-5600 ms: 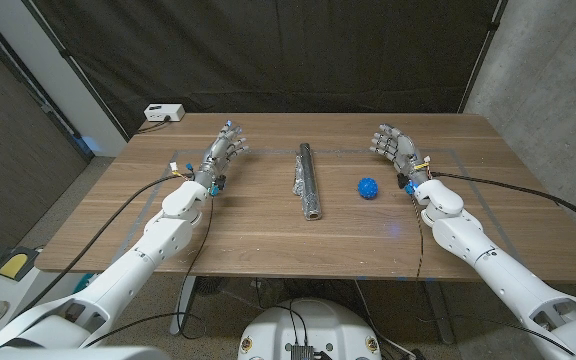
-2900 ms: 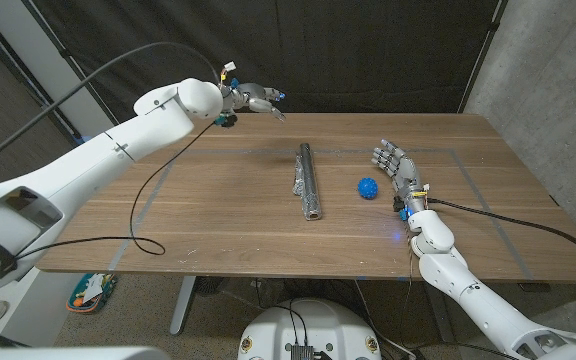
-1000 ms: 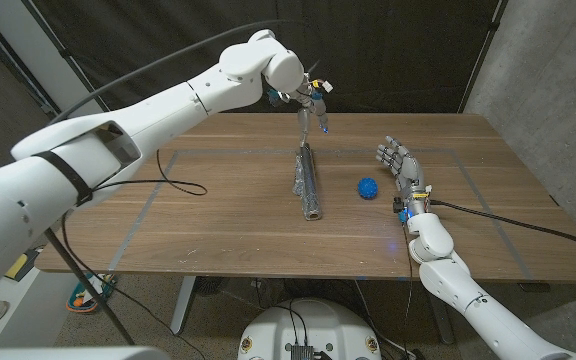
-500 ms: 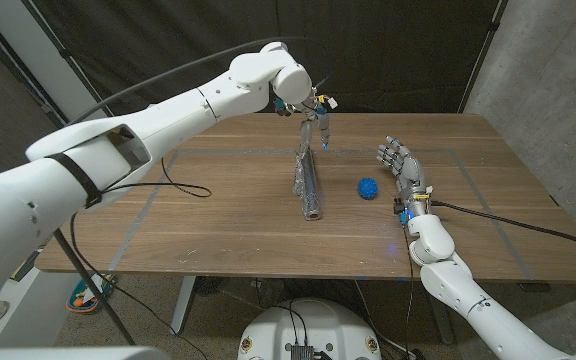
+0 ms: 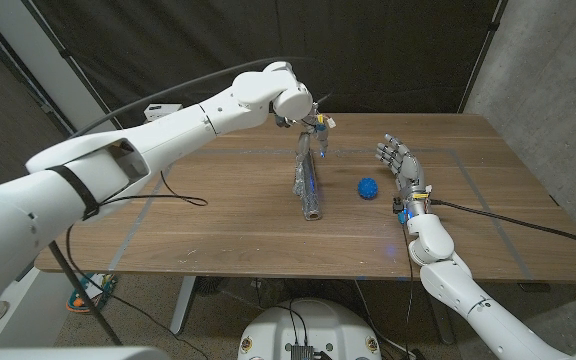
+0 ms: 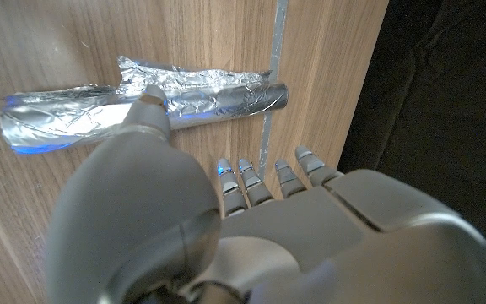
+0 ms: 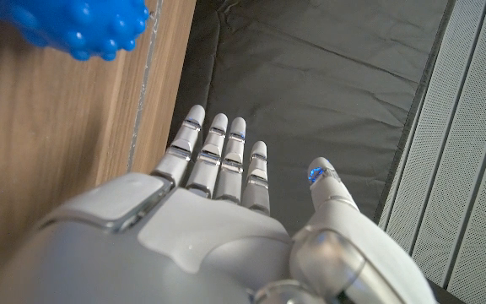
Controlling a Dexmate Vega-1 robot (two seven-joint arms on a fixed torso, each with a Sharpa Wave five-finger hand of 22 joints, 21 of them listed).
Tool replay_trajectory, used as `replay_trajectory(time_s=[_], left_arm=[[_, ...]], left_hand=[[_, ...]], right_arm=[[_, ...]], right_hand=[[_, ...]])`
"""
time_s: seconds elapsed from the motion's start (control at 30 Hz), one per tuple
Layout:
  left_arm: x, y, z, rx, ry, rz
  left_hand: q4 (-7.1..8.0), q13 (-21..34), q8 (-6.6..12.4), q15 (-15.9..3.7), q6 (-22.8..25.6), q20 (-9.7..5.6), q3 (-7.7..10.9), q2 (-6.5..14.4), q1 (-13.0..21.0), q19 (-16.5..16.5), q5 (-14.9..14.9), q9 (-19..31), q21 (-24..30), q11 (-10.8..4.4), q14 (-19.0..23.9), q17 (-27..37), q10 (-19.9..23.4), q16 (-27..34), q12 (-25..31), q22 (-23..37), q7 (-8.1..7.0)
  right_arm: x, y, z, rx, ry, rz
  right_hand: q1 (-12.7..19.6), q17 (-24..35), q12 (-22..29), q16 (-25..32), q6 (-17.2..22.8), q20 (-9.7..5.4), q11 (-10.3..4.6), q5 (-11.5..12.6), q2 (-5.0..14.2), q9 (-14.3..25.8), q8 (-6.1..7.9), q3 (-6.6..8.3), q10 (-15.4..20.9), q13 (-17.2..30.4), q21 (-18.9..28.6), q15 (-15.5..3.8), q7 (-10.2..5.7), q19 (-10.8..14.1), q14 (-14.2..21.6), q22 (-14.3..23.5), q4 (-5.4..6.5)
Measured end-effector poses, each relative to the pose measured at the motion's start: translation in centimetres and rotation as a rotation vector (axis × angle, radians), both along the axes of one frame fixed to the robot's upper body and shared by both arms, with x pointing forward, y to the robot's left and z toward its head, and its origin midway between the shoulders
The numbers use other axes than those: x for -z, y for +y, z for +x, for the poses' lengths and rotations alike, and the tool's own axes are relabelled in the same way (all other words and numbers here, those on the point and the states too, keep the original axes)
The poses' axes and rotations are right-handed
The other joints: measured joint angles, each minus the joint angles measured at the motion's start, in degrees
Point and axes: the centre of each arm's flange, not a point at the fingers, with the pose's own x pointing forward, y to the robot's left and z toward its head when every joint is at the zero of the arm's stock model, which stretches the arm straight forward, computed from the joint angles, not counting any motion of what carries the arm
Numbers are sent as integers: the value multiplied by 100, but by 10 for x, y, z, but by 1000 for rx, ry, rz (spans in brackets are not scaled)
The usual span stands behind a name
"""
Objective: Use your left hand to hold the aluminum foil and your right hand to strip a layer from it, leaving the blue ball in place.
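Wooden counter (image 5: pixel 218 215) carried everything, with the white left arm (image 5: pixel 148 120) reaching across it from the near left to the far middle. Crinkled silver aluminum foil roll (image 5: pixel 308 180) lay lengthwise at counter centre, one end pointing to the far edge, a loose wrinkled layer along its side. Left hand (image 5: pixel 313 128) hovered over the far end of the foil roll, fingers apart and pointing down, gripping nothing; in the left wrist view the thumb tip (image 6: pixel 151 95) sat over the foil's loose layer, but contact could not be told. Right hand (image 5: pixel 400 165) stood at the right of the counter, fingers spread and pointing to the far side, empty. Small blue spiky ball (image 5: pixel 368 187) sat between foil roll and right hand, nearer the hand. Risks as judged: the left hand pressing only one end could let the roll pivot or roll sideways into the ball; the right hand reaching across for the layer could knock the ball, since it lay in that path.
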Motion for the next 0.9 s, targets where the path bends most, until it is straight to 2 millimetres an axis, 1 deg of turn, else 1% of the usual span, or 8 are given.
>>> replay_trajectory(time_s=[0.1,0.13,0.23,0.33,0.43,0.53,0.8,0.9], left_arm=[[7,1,2,15,-22,9],[8,1,2,18,-25,10],[13,3,4,36,-49,12],[18,6,7,41,-54,13],[22,8,9,55,-82,24],[27,9,11,61,-94,32],[37,11,16,72,-111,53],[43,13,18,76,-115,63]], left_hand=[[15,26,80,-20,110,14,-15,48,47,163,0,26,43,-15,274,27,134,99,71,0,-31],[15,26,92,-22,125,6,-15,85,83,214,0,26,79,-16,335,27,162,102,71,0,-15],[-9,26,115,-42,180,3,-39,84,83,295,0,26,113,-33,453,53,190,102,114,0,-20],[-9,26,151,-28,217,34,-39,92,91,342,0,26,128,-32,468,53,250,107,116,-1,-10],[-11,26,202,-43,324,3,-41,109,107,373,0,50,128,-40,536,53,303,107,116,-1,-22],[-33,26,240,-43,374,23,-63,112,113,394,0,53,128,-40,536,53,303,107,116,-1,-10],[-33,25,283,-43,436,24,-63,91,134,393,-1,53,127,-40,536,53,302,107,115,-1,-10],[-33,25,283,-23,467,24,-62,81,144,393,-1,53,128,-40,556,53,302,107,115,-1,-40]], right_arm=[[0,1,-1,-1,-2,-3],[0,1,-1,-1,-3,-4],[-1,1,-2,-2,-5,-6],[0,2,-3,-2,-5,-7],[-1,2,-4,-3,-8,-9],[-1,2,-4,-3,-8,-11],[-2,4,-4,-5,-2,-17],[-2,5,-4,-7,-2,-19]], right_hand=[[0,0,0,0,0,0,0,0,0,0,0,0,0,0,0,0,0,0,0,0,0],[0,0,0,0,0,0,0,0,0,0,0,0,0,0,0,0,0,0,0,0,0],[0,0,0,0,0,0,0,0,0,0,0,0,0,0,0,21,0,0,22,0,0],[1,0,0,0,0,0,0,0,0,0,0,0,0,0,0,21,0,0,22,0,0],[-22,1,0,0,0,0,0,0,-22,0,0,-17,0,0,0,21,0,0,22,0,16],[-22,1,0,0,-1,0,0,0,-22,0,-23,-24,0,0,0,21,0,0,22,0,24],[-22,1,0,0,-1,0,0,0,-22,0,-23,-23,0,0,0,21,0,0,22,0,24],[-22,1,0,0,-1,0,0,0,-22,0,-23,-23,-1,0,0,21,0,0,21,0,23]])
